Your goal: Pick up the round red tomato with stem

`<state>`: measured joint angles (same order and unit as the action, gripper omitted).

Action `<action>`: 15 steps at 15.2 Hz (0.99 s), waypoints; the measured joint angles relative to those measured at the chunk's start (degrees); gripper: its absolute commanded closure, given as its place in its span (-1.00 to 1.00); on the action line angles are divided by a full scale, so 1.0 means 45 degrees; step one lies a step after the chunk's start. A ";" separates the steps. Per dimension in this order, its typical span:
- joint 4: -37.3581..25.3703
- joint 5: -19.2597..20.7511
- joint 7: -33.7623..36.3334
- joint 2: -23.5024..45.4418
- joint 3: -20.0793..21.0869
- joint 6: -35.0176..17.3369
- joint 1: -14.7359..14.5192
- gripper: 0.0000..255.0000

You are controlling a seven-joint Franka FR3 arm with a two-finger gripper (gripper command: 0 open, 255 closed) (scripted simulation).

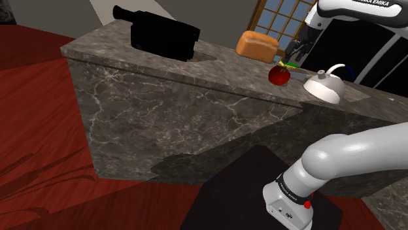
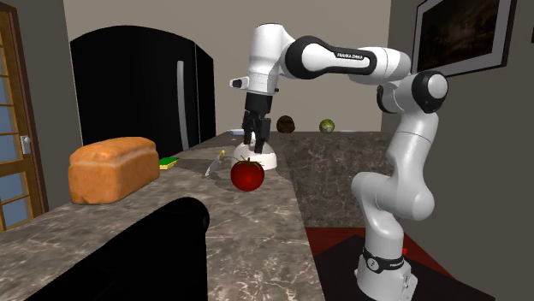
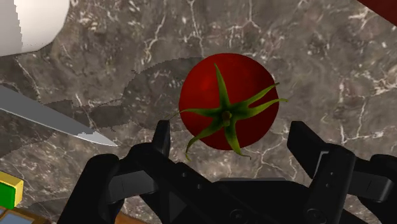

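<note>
A round red tomato (image 3: 228, 100) with a green star-shaped stem lies on the dark marble counter (image 3: 318, 57). In the wrist view it sits just ahead of the gap between my two black fingers (image 3: 162, 137), which stand wide apart and do not touch it. My gripper (image 2: 253, 144) hangs open a short way above the tomato (image 2: 246, 174) in the second exterior view. From the shoulder view the gripper (image 1: 295, 52) is above and slightly behind the tomato (image 1: 279, 75).
A knife (image 3: 51, 118) lies beside the tomato, and a white domed object (image 2: 261, 159) stands just behind it. A yellow-green sponge (image 2: 168, 161), a bread loaf (image 2: 111, 168) and a black camera-like object (image 1: 160, 31) also rest on the counter. The counter edge drops to red floor (image 1: 39, 98).
</note>
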<state>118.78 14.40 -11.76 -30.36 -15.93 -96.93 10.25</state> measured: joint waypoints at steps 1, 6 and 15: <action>0.0174 0.0019 0.0019 -0.0020 -0.0022 -0.0152 0.0011 -1.00; 0.0831 0.0092 0.0102 -0.0156 -0.0070 -0.0670 0.0047 1.00; 0.0856 0.0101 0.0112 -0.0203 -0.0065 -0.0728 0.0052 1.00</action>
<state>122.64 14.85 -11.25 -31.28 -16.22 -100.21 10.49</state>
